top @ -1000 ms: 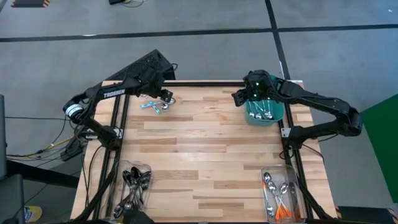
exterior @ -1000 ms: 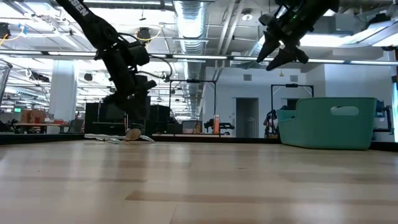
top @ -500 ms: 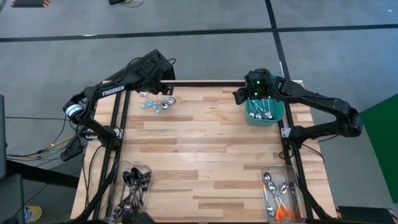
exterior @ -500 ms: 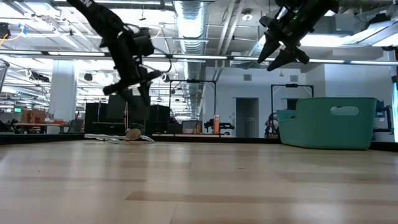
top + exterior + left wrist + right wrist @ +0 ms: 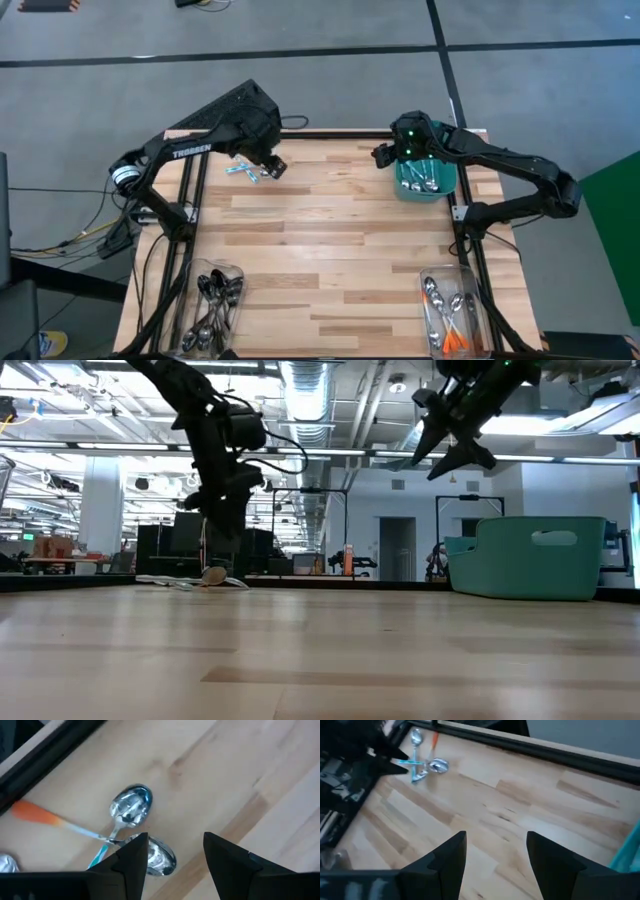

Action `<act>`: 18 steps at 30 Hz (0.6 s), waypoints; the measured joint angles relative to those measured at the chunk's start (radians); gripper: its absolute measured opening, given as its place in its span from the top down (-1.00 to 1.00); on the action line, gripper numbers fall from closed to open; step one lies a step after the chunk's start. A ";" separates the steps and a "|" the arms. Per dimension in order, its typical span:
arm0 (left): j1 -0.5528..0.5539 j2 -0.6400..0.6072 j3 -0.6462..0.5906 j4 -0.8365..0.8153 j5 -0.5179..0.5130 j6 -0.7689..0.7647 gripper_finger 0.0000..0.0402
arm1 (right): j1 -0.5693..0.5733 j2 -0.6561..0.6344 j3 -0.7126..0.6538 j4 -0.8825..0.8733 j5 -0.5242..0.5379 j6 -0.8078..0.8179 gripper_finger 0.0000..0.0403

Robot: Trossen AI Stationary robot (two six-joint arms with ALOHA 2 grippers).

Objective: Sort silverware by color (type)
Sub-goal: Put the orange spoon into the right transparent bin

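Left hand (image 5: 274, 166) fingers apart above spoons (image 5: 131, 810); centre on one handle, probably blue, toward 7 o'clock. Right hand (image 5: 452, 448) also apart, above tub (image 5: 447, 178).

In the right wrist view we see the right gripper (image 5: 495, 865) with its two dark fingers (image 5: 447, 862) spread apart and nothing between them. Beyond them lies the light wooden surface (image 5: 520, 815), bounded by a dark frame rail (image 5: 545, 752). Near that rail, a small cluster of spoons (image 5: 422, 762) rests on the surface: one with an orange handle (image 5: 434, 740) and one with a light blue handle (image 5: 409, 762), the blue handle crossing another spoon. The left arm (image 5: 350, 765) stands just beside the cluster. A teal edge (image 5: 627, 852) shows at one side.
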 joint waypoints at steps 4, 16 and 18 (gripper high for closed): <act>-0.050 0.038 0.000 -0.072 -0.086 0.058 0.11 | 0.004 0.028 0.001 0.005 -0.013 -0.001 -0.14; -0.114 0.181 0.000 -0.115 -0.250 -0.044 0.11 | 0.034 0.091 0.001 0.003 -0.040 -0.004 -0.14; -0.111 0.195 0.000 -0.119 -0.262 -0.049 0.11 | 0.034 0.089 0.001 0.010 -0.040 -0.004 -0.14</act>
